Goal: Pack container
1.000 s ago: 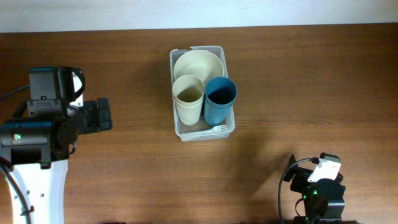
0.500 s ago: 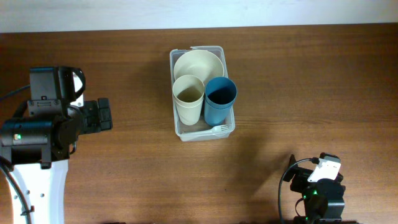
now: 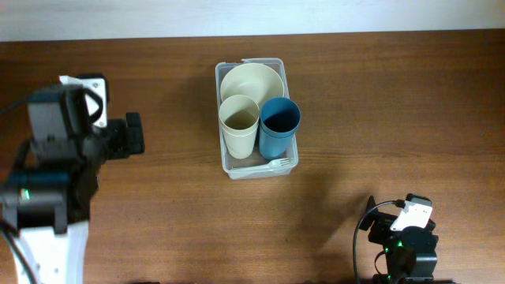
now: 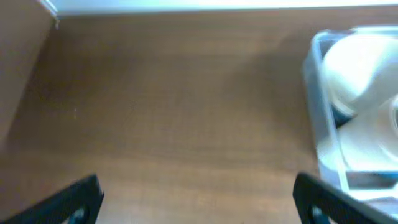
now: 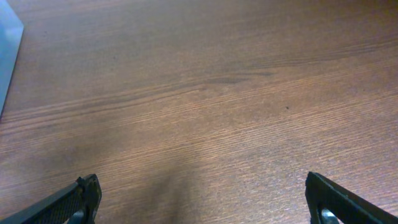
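Observation:
The clear plastic container (image 3: 228, 166) stands at the table's middle back. It holds a cream bowl (image 3: 252, 80), a cream cup (image 3: 239, 124), a blue cup (image 3: 279, 125) and a white fork (image 3: 278, 163). In the left wrist view the container (image 4: 316, 99) shows at the right edge, blurred. My left gripper (image 3: 132, 135) is open and empty, well left of the container; its fingertips (image 4: 198, 202) are spread wide over bare wood. My right gripper (image 5: 202, 202) is open and empty over bare table at the front right, with a corner of the container (image 5: 7, 50) at the far left.
A white wall edge (image 3: 252, 16) runs along the back of the brown wooden table (image 3: 394, 118). The right arm's base (image 3: 404, 241) sits at the front right edge.
My left arm has shifted and turned a little, its wrist moving slightly back. The right arm and the container's contents have not moved.

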Controlling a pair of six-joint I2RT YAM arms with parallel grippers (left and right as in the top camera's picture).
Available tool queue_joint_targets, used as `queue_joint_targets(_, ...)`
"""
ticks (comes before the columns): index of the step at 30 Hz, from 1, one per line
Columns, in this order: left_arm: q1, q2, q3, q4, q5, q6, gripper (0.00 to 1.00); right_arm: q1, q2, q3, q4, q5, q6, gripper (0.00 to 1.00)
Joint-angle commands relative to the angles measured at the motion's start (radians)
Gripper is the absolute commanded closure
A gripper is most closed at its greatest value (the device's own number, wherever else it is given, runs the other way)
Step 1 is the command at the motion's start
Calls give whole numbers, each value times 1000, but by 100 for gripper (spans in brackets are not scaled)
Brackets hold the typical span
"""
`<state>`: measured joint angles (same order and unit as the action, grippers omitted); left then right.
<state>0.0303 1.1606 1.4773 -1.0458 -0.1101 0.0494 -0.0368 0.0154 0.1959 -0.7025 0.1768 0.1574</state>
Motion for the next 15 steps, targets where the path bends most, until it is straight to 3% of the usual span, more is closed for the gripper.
queue_joint_targets(1,-1,-135,-176,115,93,113,1,-4,-12,-8,0,15,0,1)
queue_joint_targets(8,-2,-389,-593,397,166,113,0,-4,-12,-8,0,15,0,1)
queue_joint_targets(15,-1,-649,-903,491,180,109,1,-4,-12,-8,0,15,0,1)
